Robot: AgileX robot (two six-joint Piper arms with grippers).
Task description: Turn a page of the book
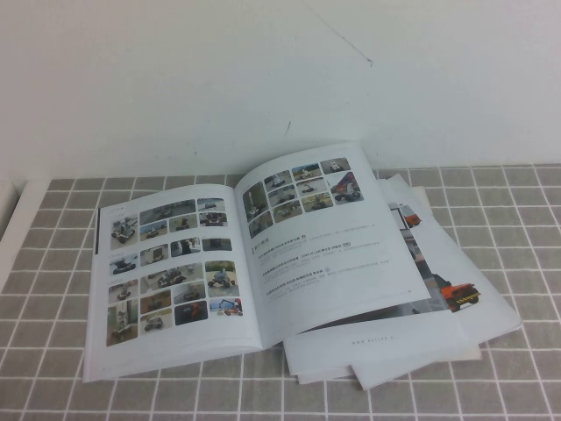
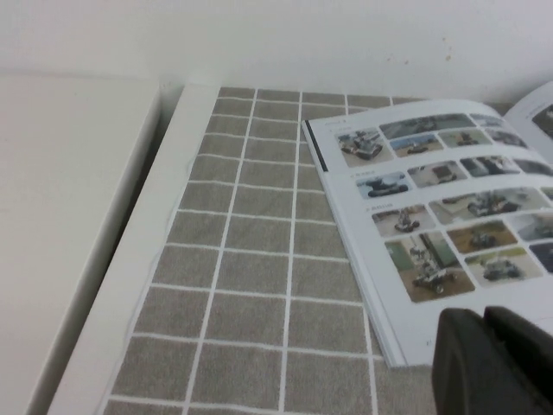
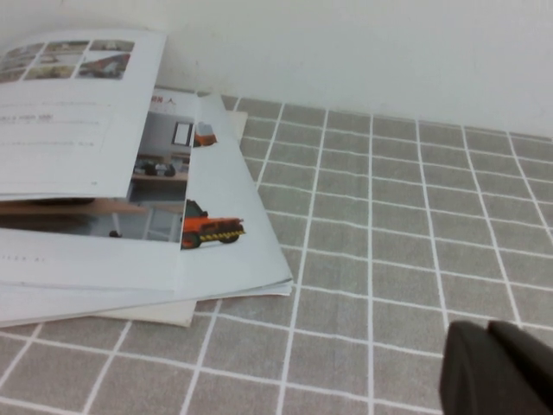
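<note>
Book (image 1: 254, 263) open flat, mid-counter, spine running front-to-back. Page (image 1: 329, 237) with ten photos on right half, free edge toward counter's right edge. Right gripper (image 3: 501, 372) nearer, jaws closed, empty, beyond that edge. Left gripper (image 2: 492, 363) at book's left front corner, jaws closed.

Grey-tiled table (image 1: 53, 351) under open book (image 1: 175, 272) and loose sheets (image 1: 456, 324).
</note>
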